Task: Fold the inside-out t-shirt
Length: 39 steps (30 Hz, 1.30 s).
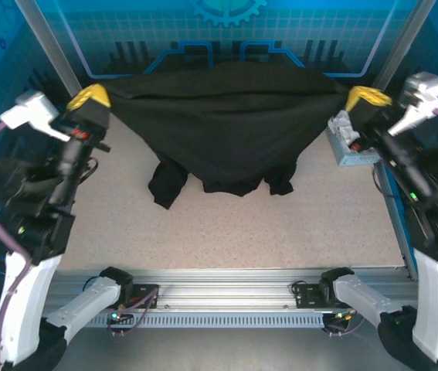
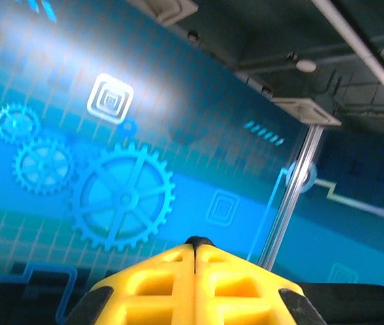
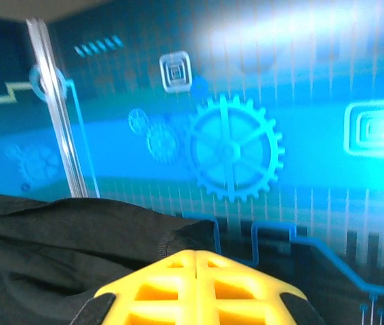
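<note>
Blue gear-print backdrop [image 1: 303,31] behind, speckled counter [image 1: 226,239] underneath. The shirt [image 1: 226,116] is strung up between my two tools at the 12 o'clock end of the counter. The left tool [image 1: 89,98] is at 10 o'clock and the right tool [image 1: 368,97] at 2 o'clock, each pinched together on one end of the cloth's top edge.

The long axis runs 9 to 3 along that taut edge. The rest sags toward 6 into a belly, and the lowest bits (a sleeve and some hem, I think) touch the counter. Can't tell front from back from here.

My guess on handling: light, totally limp, more grippy than slippery, nothing to break. It'll droop wherever it isn't held, so I'd grab corners or seam ends, not mid-panel.
</note>
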Each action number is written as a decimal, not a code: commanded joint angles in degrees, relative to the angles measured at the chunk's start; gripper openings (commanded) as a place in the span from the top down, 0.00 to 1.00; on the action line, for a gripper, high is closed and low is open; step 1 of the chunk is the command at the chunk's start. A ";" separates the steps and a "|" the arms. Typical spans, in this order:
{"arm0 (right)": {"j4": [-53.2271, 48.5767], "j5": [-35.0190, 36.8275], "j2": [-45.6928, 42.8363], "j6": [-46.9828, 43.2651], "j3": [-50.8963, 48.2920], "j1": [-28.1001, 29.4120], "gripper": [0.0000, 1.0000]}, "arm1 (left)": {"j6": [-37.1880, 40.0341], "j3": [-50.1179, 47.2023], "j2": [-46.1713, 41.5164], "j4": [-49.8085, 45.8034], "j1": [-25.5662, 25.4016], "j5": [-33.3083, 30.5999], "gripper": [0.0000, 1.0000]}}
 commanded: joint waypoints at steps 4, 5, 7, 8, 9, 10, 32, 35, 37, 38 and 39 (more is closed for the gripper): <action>-3.39 1.58 -0.54 -1.63 -4.00 -0.26 1.00 | 2.46 -5.58 1.23 -5.84 0.38 -6.39 1.00; -2.47 1.92 -0.05 -1.73 -5.81 -0.27 1.00 | 2.73 -7.06 2.16 -5.24 0.38 -7.58 1.00; 0.97 3.50 2.02 -2.24 -10.39 -0.29 1.00 | 4.38 -10.07 5.83 -2.45 0.47 -10.26 1.00; 2.57 4.15 3.42 -2.51 -11.88 -0.52 1.00 | 5.03 -10.42 8.28 -1.51 0.69 -11.01 1.00; 4.84 4.48 5.62 -2.80 -13.16 -0.81 1.00 | 5.63 -10.10 11.70 -0.27 1.38 -11.31 1.00; 7.35 4.75 8.11 -2.88 -13.54 -1.35 1.00 | 5.99 -9.12 15.24 1.06 2.24 -11.10 1.00; 14.65 -9.20 26.40 2.88 -15.26 2.60 0.69 | -6.07 14.58 29.15 0.74 6.74 13.71 1.00; 16.03 -9.18 28.14 3.88 -22.00 6.30 0.57 | -8.27 10.69 25.93 -0.46 5.09 18.85 1.00; 15.73 -8.14 31.21 4.66 -24.95 9.24 0.52 | -9.53 5.84 22.43 -0.76 3.59 20.37 1.00; 15.89 -7.91 32.98 5.40 -25.87 10.41 0.50 | -10.15 3.14 20.67 -0.47 3.37 20.60 1.00; 15.94 -8.25 35.61 5.95 -26.43 11.92 0.48 | -11.24 -0.23 18.51 0.24 3.28 20.54 1.00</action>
